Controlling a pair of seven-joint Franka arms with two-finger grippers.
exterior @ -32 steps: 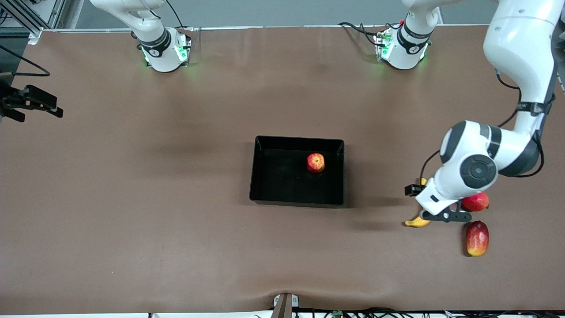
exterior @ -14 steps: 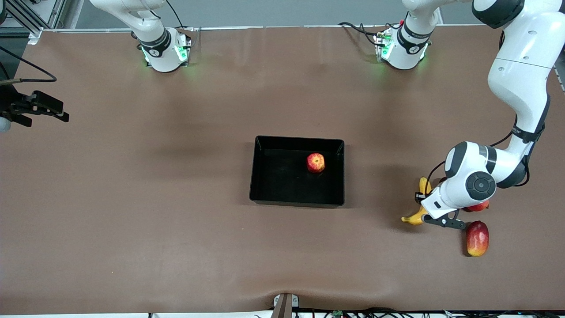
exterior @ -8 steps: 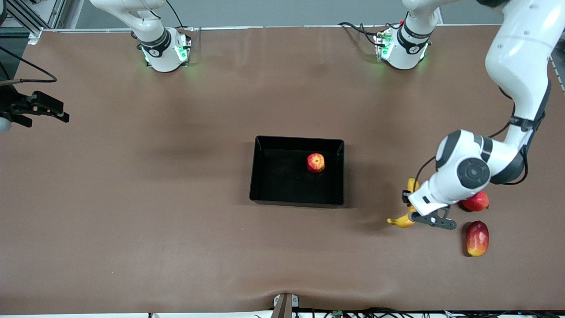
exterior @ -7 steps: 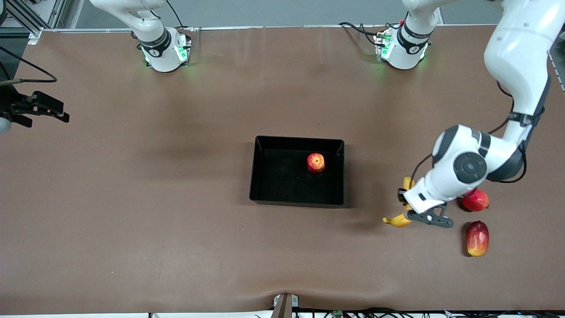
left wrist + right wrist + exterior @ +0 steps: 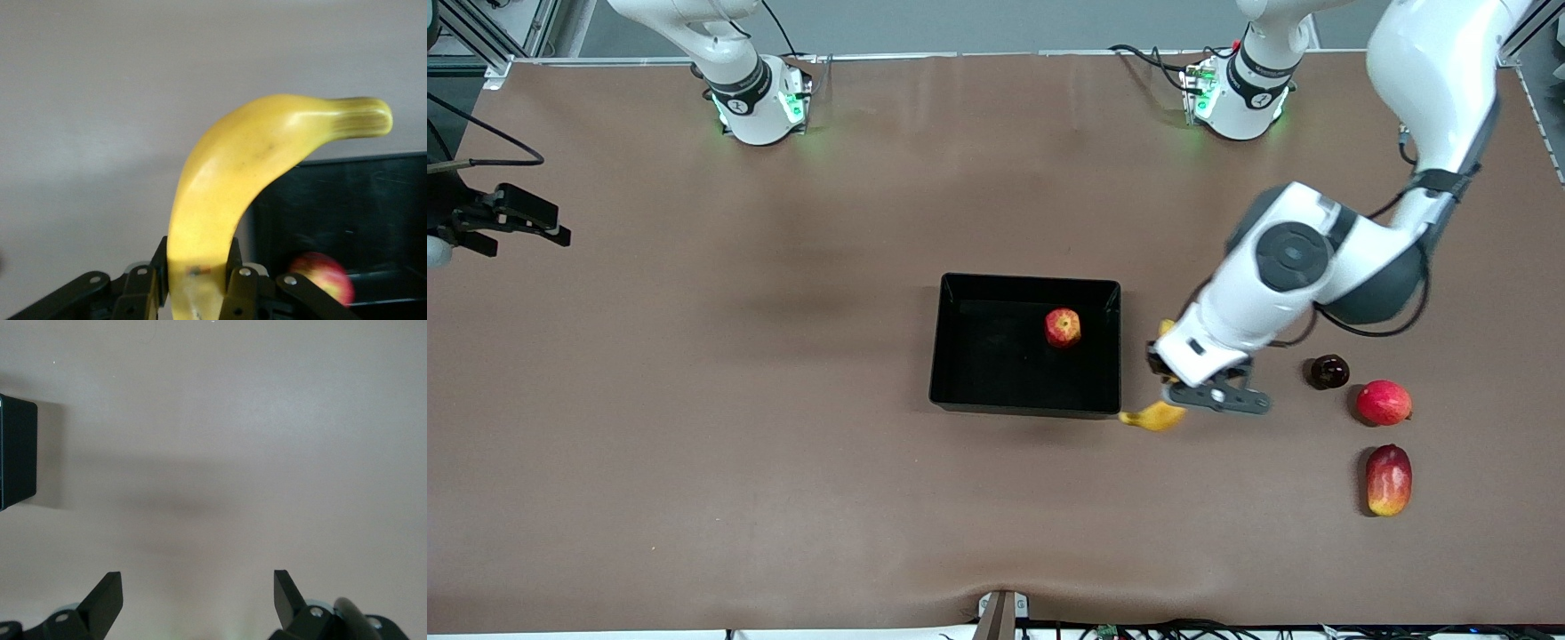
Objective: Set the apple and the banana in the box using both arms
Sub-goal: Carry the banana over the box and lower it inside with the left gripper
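Note:
The black box (image 5: 951,356) sits mid-table with the red-yellow apple (image 5: 1063,327) in it, near its wall toward the left arm's end. My left gripper (image 5: 1172,384) is shut on the yellow banana (image 5: 1156,416) and holds it in the air just beside that wall. In the left wrist view the banana (image 5: 233,173) rises between the fingers (image 5: 157,280), with the box (image 5: 360,207) and apple (image 5: 323,277) past it. My right gripper (image 5: 198,593) is open and empty, waiting at the right arm's end of the table (image 5: 511,218); its view shows a corner of the box (image 5: 17,450).
A plain pink-red round fruit (image 5: 1383,402), an elongated red-yellow fruit (image 5: 1388,479) and a small dark round object (image 5: 1328,371) lie at the left arm's end of the brown table (image 5: 694,400).
My left gripper has lifted the banana from beside the red fruits and carried it toward the box. The dark round object is now uncovered. The right arm has barely moved.

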